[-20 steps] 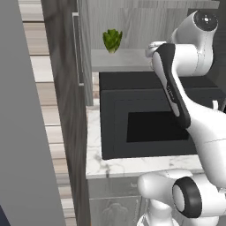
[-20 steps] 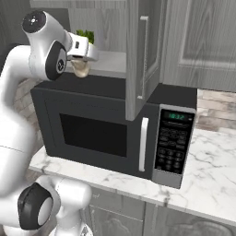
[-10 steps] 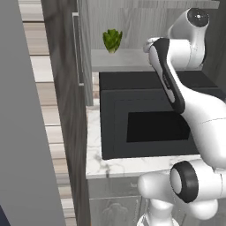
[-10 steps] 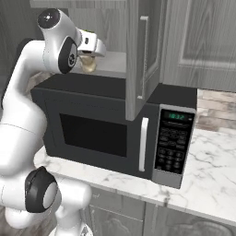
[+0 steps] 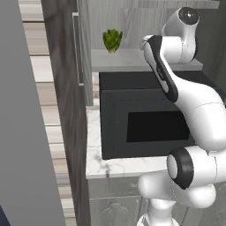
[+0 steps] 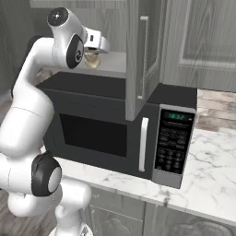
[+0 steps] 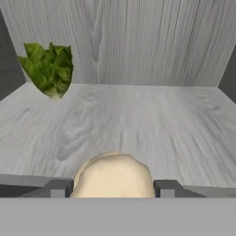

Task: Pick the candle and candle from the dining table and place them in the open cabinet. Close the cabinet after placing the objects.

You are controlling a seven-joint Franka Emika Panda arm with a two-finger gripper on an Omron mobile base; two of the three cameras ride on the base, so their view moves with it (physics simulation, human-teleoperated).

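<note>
One candle [image 7: 113, 175], cream-coloured and lumpy on top, sat clamped between the jaws in the hand view, just above the front edge of the pale grey shelf [image 7: 138, 120]. Beyond it the shelf ran back to a wood-grain rear wall, with a leafy green plant [image 7: 48, 69] in the far left corner, well apart from the candle. Wax of that sort was probably light and stiff but easily dented, and smooth enough to slip, so a hold across its wider base looked soundest, with a gentle release onto the flat shelf.

From the left base view, the arm reached up over the black microwave [image 5: 150, 128] into the open cabinet [image 5: 66, 88], whose tall grey door stood swung out at the left. The plant [image 5: 112, 40] stood at the back of the shelf, and a marble desk [image 5: 106, 165] carried the microwave.

From the right base view, the gripper [image 6: 94, 57] held the tan-cream candle [image 6: 92, 60] at the shelf's front, above the microwave [image 6: 115, 124]. Another cabinet door [image 6: 140, 55] hung open just beside it, leaving narrow room, so pulling out straight seemed wise. The veined desk [image 6: 207, 179] stretched off to the right.
</note>
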